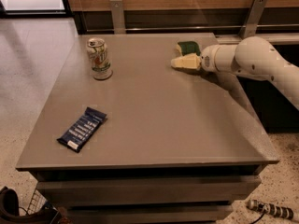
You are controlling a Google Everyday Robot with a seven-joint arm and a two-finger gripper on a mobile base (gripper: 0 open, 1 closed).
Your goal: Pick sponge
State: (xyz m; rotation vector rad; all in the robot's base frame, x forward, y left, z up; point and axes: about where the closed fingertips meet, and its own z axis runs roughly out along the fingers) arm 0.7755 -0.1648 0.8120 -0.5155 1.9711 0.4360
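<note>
The sponge [188, 47], pale yellow with a dark green top, lies on the grey table [154, 115] near its far right edge. My gripper [177, 62], with pale yellow pads, reaches in from the right on a white arm [252, 59]. It sits just in front of the sponge on the near side, low over the tabletop and right beside it. The sponge's near edge is hidden by the gripper, so contact cannot be told.
A soda can [99, 58] stands upright at the far left of the table. A dark blue snack bar packet [82, 129] lies flat at the near left. A wooden wall with metal brackets [117, 14] runs behind the table.
</note>
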